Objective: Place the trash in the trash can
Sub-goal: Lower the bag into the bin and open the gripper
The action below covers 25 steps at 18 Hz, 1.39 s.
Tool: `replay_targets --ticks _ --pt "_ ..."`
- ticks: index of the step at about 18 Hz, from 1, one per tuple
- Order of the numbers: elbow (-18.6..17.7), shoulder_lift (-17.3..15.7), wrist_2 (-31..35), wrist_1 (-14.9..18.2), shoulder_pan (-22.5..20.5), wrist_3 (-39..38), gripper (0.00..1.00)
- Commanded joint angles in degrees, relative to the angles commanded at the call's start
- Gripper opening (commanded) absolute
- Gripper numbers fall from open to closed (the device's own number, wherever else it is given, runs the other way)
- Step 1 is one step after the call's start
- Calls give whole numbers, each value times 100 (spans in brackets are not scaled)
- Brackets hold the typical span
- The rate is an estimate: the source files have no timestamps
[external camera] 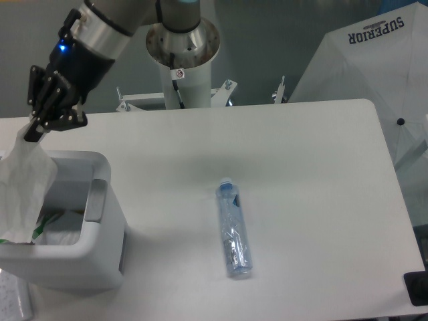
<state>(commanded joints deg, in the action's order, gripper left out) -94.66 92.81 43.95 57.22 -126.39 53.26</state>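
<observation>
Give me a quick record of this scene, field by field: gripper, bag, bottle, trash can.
gripper: shut on the plastic bag, above the trash can's far left side
plastic bag: hanging from the gripper, lower end inside the can
bottle: lying flat on the table, right of the can, cap pointing away from the camera
trash can: upright at the table's left edge

1. You have a white table [301, 174] with rounded corners filling most of the view.
2. Past its far right corner you can see a white canopy-like object [374, 60] printed with the word "SUPERIOR".
3. A small dark object [416, 289] sits at your lower right edge, cut off by the frame.
4. Behind the table stand two metal brackets [254, 90] against a grey backdrop.
</observation>
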Motion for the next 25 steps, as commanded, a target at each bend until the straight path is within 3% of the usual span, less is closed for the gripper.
replay_targets --ticks 11,25 --pt "210 475 70 -35 0 -246 0" --pt "430 800 70 -61 0 -606 0"
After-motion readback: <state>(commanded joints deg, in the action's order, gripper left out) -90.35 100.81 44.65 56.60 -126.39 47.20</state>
